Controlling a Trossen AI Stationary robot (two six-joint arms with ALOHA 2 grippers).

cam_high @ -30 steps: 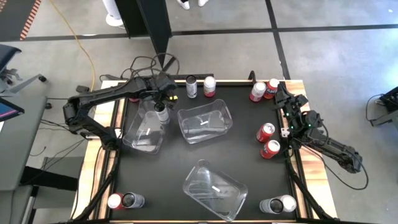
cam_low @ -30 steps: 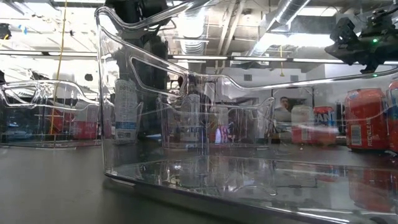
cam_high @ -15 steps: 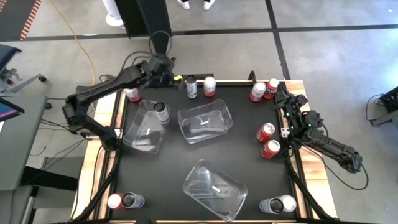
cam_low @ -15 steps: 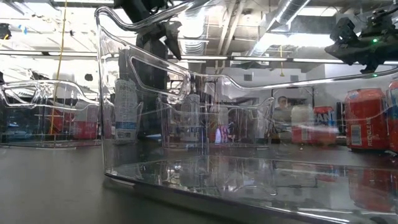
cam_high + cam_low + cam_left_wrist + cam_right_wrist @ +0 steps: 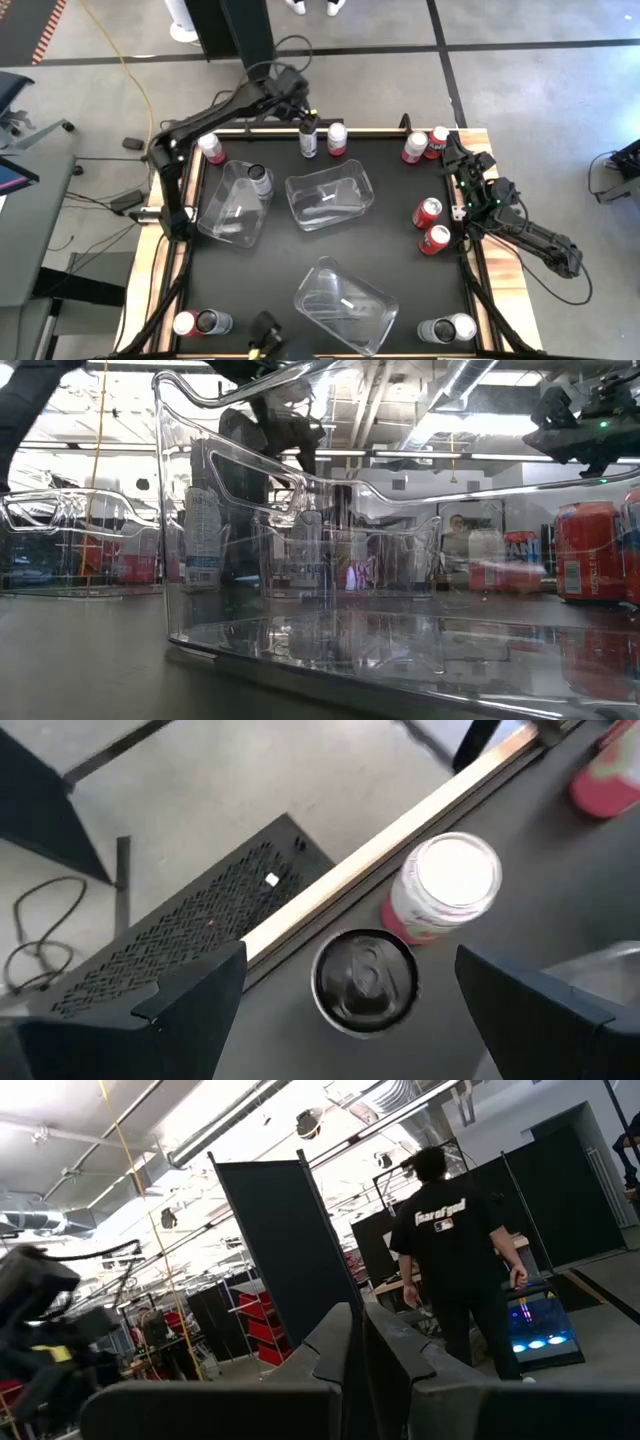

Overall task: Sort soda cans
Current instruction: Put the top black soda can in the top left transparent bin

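Two arms: the left gripper (image 5: 303,108) hangs over the table's far edge with its jaws spread wide and nothing between them; the right gripper (image 5: 452,150) waits by the right edge, its dark fingers (image 5: 345,1342) pressed together.
Under the left gripper: a dark-topped can (image 5: 364,980) stands directly between the spread fingers but below them, untouched; a white-topped red can (image 5: 448,886) stands just beside it, close against it.
Left wrist view only: the pull-tab and round rim of the dark can, the pale wooden strip edging the matte black table (image 5: 560,890), and a perforated dark panel beyond it.
High view only: the whole layout. The same pair of cans (image 5: 308,139) and (image 5: 337,138) sit just beyond the left gripper's tip; a dark can (image 5: 260,180) stands inside the clear bin (image 5: 232,205) on the gripper's near side; a red can (image 5: 211,149) sits at the table's left edge.
Near the right gripper: two red cans (image 5: 415,147) and (image 5: 437,141) beside it, two more (image 5: 427,212) and (image 5: 434,239) nearer the front edge.
Front corners: paired cans (image 5: 200,322) and (image 5: 448,328), well apart from both grippers.
Low view only: the glossy transparent walls of a bin (image 5: 330,600) with curved cut-out handles, and red cans (image 5: 588,550) seen side-on.
Right wrist view only: a person (image 5: 455,1270) in a dark shirt, standing in the room.
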